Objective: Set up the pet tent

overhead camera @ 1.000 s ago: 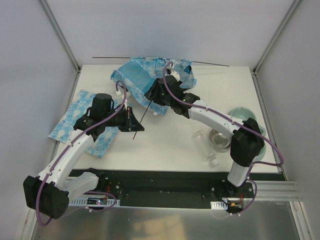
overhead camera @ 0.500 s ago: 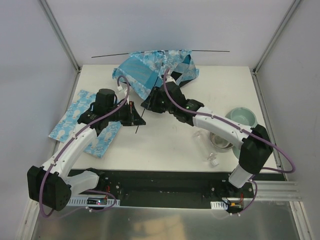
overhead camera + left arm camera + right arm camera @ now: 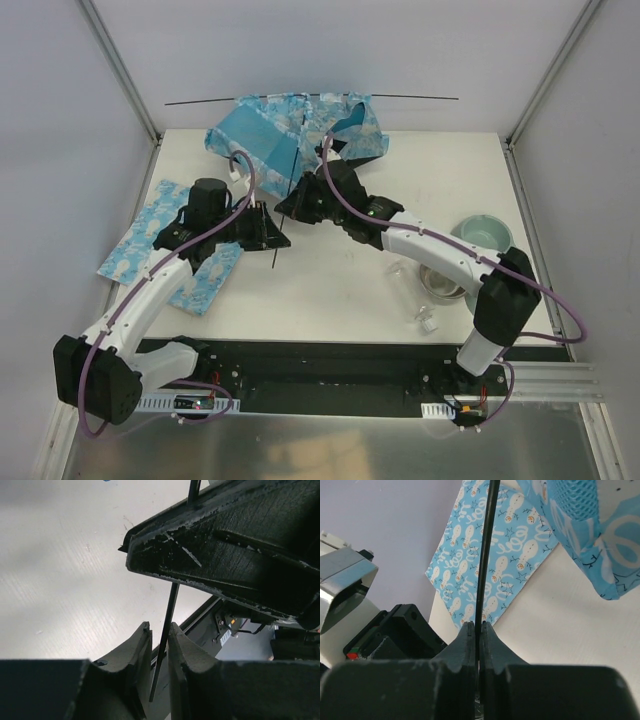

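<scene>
Pole-fitting step: your right tool (image 3: 479, 625) clenches the thin black pole (image 3: 485, 555) of the small blue fabric tent (image 3: 270, 135); left tool (image 3: 160, 627) released around it. Next, regrip and bow it.

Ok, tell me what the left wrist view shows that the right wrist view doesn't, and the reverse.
Only the left wrist view: the left fingers standing slightly apart around the pole, and the black base rail past the table's near edge. Only the right wrist view: the snowman-print mat lying flat, and the pet tent fabric with mesh. Both: the right fingers shut on the pole, the thin black pole and the white table.
</scene>
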